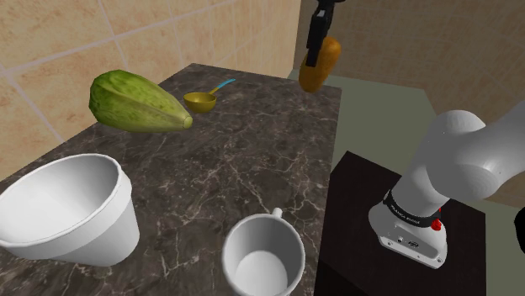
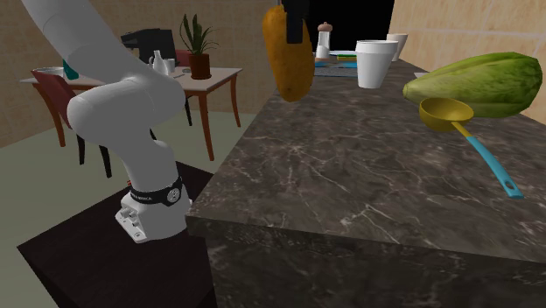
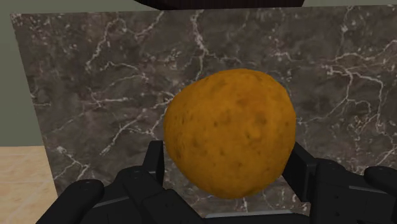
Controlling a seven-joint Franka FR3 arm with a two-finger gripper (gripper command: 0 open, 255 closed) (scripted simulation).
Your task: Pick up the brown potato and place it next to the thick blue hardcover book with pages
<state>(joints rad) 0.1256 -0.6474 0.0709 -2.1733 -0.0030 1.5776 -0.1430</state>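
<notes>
My jaws clench the potato (image 3: 229, 130) by its sides. It hangs lengthwise, well above the tabletop (image 1: 252, 143) near its edge, high enough, I judge, to travel clear of everything.

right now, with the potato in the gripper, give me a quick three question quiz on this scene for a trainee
1. True or false: the gripper holds the potato up off the counter.
2. What lies beside the green fruit? A a gold scoop; B a fork; C a plate.
3. Fill in: in the shoulder view, the mug stands to the ___ of the bowl.

Key: 1 true; 2 A; 3 right.
</notes>
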